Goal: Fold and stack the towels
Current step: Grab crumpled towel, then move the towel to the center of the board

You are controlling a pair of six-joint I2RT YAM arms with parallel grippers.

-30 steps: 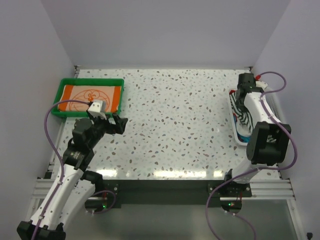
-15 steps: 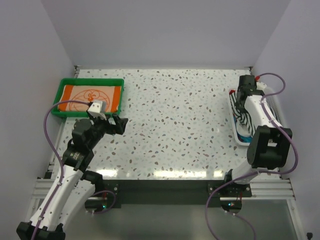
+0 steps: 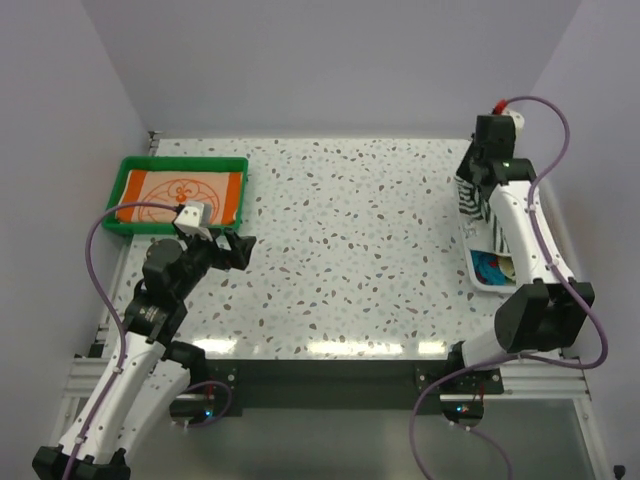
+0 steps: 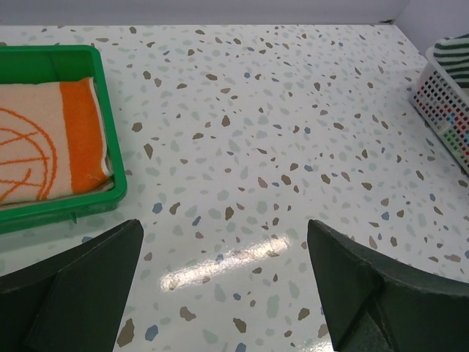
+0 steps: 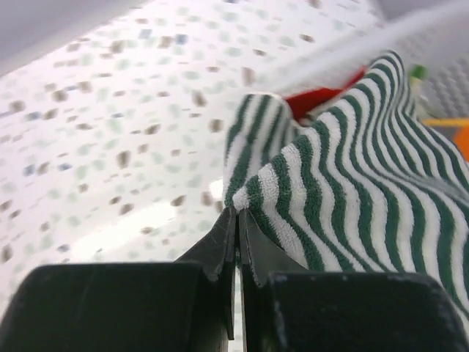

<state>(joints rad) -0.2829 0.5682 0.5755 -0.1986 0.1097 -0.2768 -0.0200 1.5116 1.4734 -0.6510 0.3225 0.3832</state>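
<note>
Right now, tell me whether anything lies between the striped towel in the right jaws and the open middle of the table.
Nothing visible does. The striped towel hangs from the shut right jaws over the white basket, and the table from there to its middle lies bare.

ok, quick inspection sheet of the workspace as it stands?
Surface: speckled table, glare streak near the front edge.
Job's things: striped towel pinched, hanging over the basket; orange towel flat in the green tray; red towel behind the striped one; more cloth in the basket.
Clutter: nothing seen.
Grippers: left fingers open, empty, over the table beside the tray; right fingers shut on the striped towel.
Cables: purple cables, one loop along each arm.
Surroundings: plain walls on three sides.
</note>
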